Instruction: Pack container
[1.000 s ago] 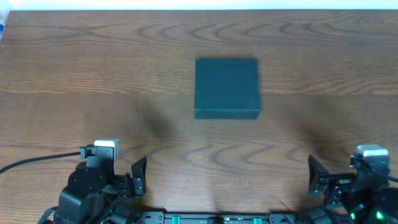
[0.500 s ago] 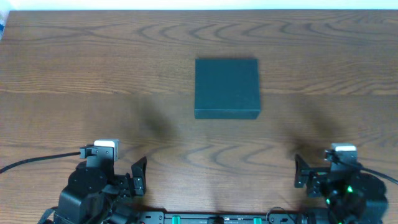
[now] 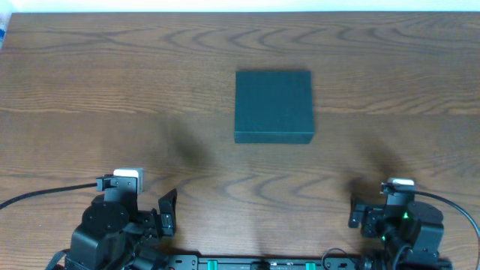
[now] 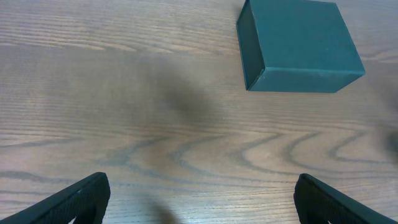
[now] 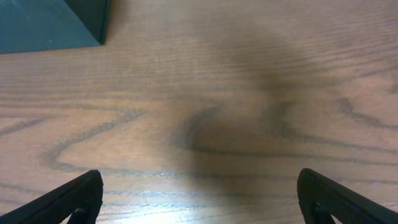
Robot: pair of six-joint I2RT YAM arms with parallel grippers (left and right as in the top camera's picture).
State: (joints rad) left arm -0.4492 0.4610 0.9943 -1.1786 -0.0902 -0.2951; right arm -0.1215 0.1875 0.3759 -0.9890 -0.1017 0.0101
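The dark teal-green matte square box [image 3: 274,105] sits shut on the brown wood-grain counter [image 3: 112,90], well apart from us. Our left end effector [image 4: 202,205] and right end effector [image 5: 199,202] both gape, empty. We judge the box light and stiff; take hold at its front edge.

A mid-brown wooden table [image 3: 90,82], its grain running in long lines and looping ovals, fills nearly every view. Beyond its far edge, well ahead of both pairs of fingers, runs a pale whitish strip [image 3: 240,5] that is too little seen to identify. Ahead of the left fingers [image 4: 81,196], about midway across their gap, a soft dark shadow [image 4: 183,102] smudges the wood. Ahead of the right fingers [image 5: 71,199] a broader shadow [image 5: 267,106] lies nearer the right-hand one, and just in front of their gap a faint sheen of light [image 5: 180,190] streaks the surface.
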